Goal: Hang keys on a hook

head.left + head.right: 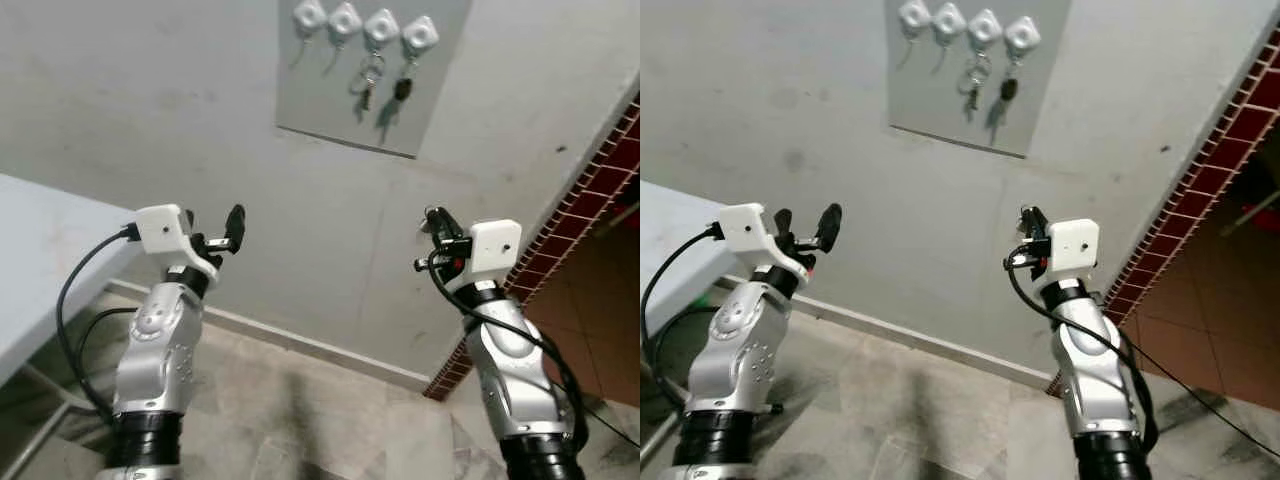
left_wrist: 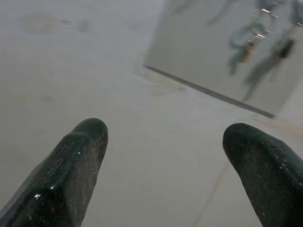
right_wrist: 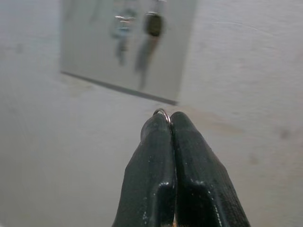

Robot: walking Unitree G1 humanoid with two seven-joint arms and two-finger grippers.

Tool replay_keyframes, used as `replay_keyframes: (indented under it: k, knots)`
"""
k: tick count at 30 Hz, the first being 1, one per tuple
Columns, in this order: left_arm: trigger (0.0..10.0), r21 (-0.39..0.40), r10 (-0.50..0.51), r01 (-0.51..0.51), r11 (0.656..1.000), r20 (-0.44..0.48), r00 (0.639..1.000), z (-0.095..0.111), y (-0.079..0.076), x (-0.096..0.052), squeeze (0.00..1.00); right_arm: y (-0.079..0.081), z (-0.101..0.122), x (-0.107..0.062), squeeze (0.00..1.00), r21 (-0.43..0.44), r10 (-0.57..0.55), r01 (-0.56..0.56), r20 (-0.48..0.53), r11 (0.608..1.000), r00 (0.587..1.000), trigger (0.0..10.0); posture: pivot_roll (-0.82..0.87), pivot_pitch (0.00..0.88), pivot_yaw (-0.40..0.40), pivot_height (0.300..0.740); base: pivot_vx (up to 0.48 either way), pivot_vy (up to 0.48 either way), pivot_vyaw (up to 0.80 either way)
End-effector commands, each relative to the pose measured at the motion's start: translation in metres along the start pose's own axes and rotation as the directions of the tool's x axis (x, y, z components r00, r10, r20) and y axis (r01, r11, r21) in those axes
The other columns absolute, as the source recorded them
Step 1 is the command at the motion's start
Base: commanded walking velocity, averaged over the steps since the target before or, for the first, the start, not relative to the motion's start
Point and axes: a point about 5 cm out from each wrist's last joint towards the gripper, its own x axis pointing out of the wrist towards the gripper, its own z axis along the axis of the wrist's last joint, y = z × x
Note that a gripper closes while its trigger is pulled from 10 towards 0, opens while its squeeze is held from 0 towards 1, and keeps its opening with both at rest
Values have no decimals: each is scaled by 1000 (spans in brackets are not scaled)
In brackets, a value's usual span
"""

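While my right gripper (image 3: 170, 124) pinches only the key ring (image 3: 162, 112) tip (jaws shut), it could slip. Left gripper (image 2: 165, 156) gapes empty; free hooks (image 1: 326, 18) sit upper centre.

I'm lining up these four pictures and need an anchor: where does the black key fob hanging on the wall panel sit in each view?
Left eye view: black key fob, top, right of centre, under the rightmost hook.
Right eye view: at the top, near centre.
Left wrist view: dark blur at the upper right edge.
Right wrist view: at the top, centre, above the shut right pincer.
Shared landmark: the grey panel.
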Motion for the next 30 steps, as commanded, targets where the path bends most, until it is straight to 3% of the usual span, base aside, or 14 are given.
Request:
replay_keyframes:
  k: [1,20,30]
  knots:
    - [10000,12,15,-15,1000,9,1000,5,6,0,0,6,6,4,0,3,24,-24,28,1000,999,10000,6,0,-68,715,409,0,0]
    - [10000,13,20,-20,1000,-2,1000,3,5,-1,0,5,5,3,0,-2,32,-32,22,999,999,10000,7,0,-76,715,402,0,0]
    - [10000,-3,21,-21,1000,-7,1000,0,4,-4,0,5,3,2,0,1,30,-30,13,1000,999,10000,9,0,-76,715,0,0,0]
